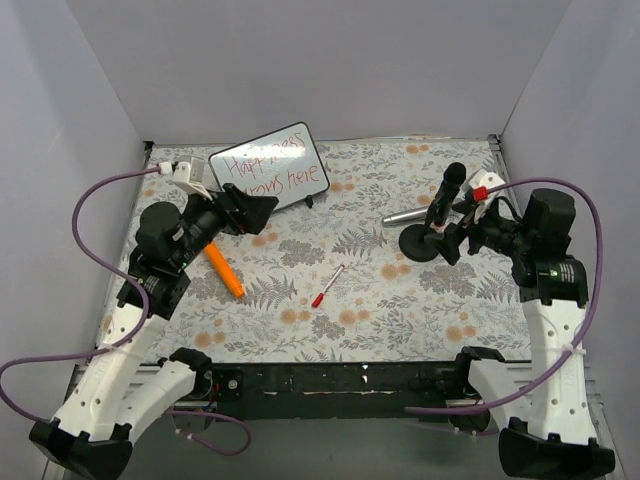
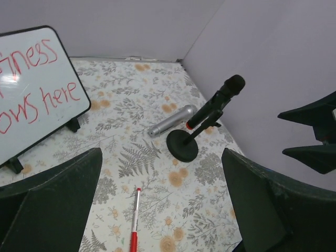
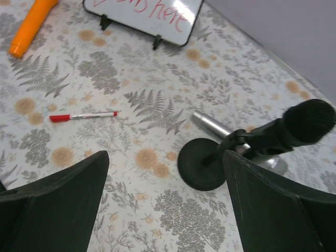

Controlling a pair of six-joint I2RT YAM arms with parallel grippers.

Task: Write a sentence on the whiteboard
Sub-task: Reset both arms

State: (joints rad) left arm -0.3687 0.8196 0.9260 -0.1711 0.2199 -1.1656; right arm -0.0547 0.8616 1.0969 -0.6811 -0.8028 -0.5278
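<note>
1 overhead, 2 low wrist views; common pen [image 3: 83, 116]

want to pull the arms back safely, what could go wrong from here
The left gripper sits open close to the propped whiteboard; a careless swing could knock it over or smear the sentence. The right gripper is beside the microphone, which leans on its stand and might tip if brushed.

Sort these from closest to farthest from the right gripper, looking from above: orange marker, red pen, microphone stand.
From the right gripper:
1. Microphone stand, right beside it.
2. Red pen, mid-table.
3. Orange marker, over by the left arm.
</note>
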